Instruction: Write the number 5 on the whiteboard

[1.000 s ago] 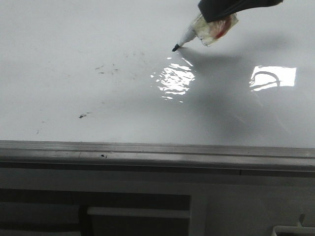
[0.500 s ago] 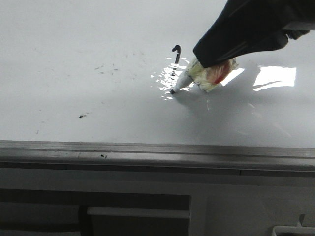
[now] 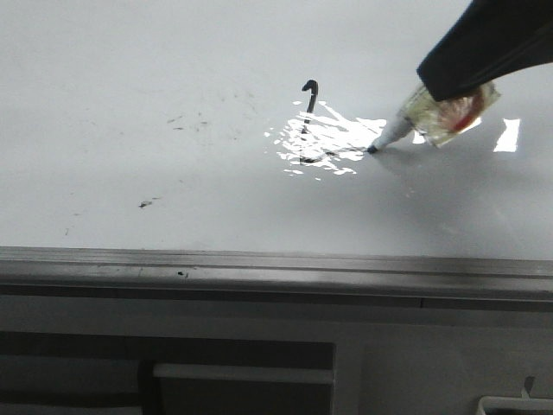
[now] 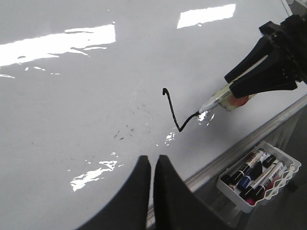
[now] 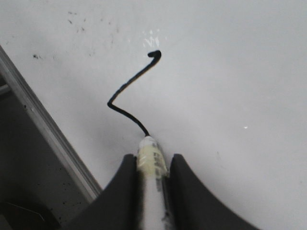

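While right claw [image 5: 152,165] grips marker [image 3: 406,121], tip touching whiteboard [image 3: 130,69], half-drawn number 5 [image 4: 173,112]

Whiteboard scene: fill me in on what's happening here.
The right pincer is shut on a marker, its tip pressed to the whiteboard. The number 5 is only partly drawn: a short hooked upright stroke and a second line running off from its foot to the marker tip. The curved belly and top bar are not there yet. The left pincer hovers over the board, shut and empty. A tray of spare markers sits just past the board's grey edge rail.
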Robot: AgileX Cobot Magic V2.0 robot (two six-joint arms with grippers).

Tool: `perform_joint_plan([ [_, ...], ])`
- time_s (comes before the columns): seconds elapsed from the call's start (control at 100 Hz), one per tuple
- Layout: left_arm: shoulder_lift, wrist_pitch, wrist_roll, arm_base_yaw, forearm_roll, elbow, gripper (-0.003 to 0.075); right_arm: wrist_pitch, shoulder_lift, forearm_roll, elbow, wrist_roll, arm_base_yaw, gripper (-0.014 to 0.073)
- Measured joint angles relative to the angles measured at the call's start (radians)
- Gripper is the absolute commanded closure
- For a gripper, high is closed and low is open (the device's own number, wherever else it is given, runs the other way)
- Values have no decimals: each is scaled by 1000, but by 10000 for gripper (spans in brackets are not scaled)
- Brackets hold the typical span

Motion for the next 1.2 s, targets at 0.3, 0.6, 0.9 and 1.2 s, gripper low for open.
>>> perform_joint_plan([
  [0.3,0,1,0,0,0,0,741,-43,51,63,72,0,107,652],
  [0.6,0,1,0,0,0,0,741,-69,119,92,30,0,166,652],
  [0.9,0,1,0,0,0,0,741,-85,28,31,-50,0,159,652],
  [1.2,0,0,0,0,0,0,741,-119,57,14,-50,0,91,652],
])
